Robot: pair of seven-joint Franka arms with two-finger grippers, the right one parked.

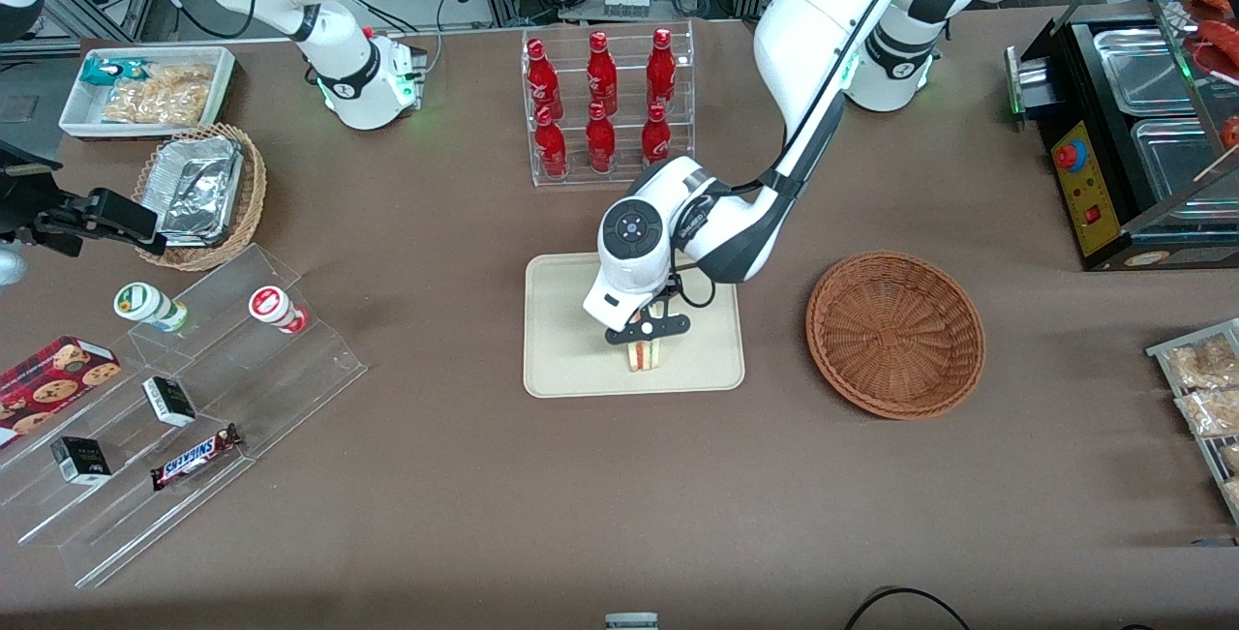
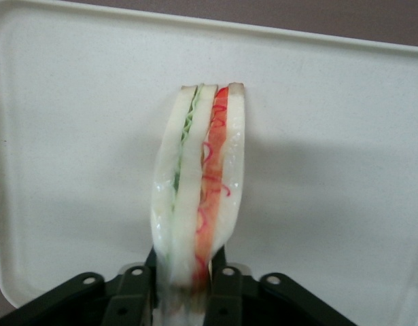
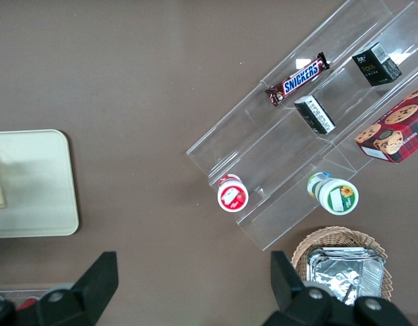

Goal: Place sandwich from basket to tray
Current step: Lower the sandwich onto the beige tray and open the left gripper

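Over the tray, toward its six o'clock edge in the front view, the sandwich stands on edge, pinched at one end by the claw. In the wrist view the claw's fingers press in on either side of the wrapped wedge, closed down to its thickness. The lower edge looks to be touching the tray or just above it; I cannot tell which for sure. So the carry appears finished and the set-down is in hand. The next move calls for lowering until the sandwich bears on the tray, spreading the fingers, then rising straight up so the wedge is not dragged or tipped.

At three o'clock from the tray, the basket holds nothing. At twelve o'clock, a clear rack carries six red bottles. Toward the parked arm's end of the worktop, a lighter wicker basket holds foil containers.
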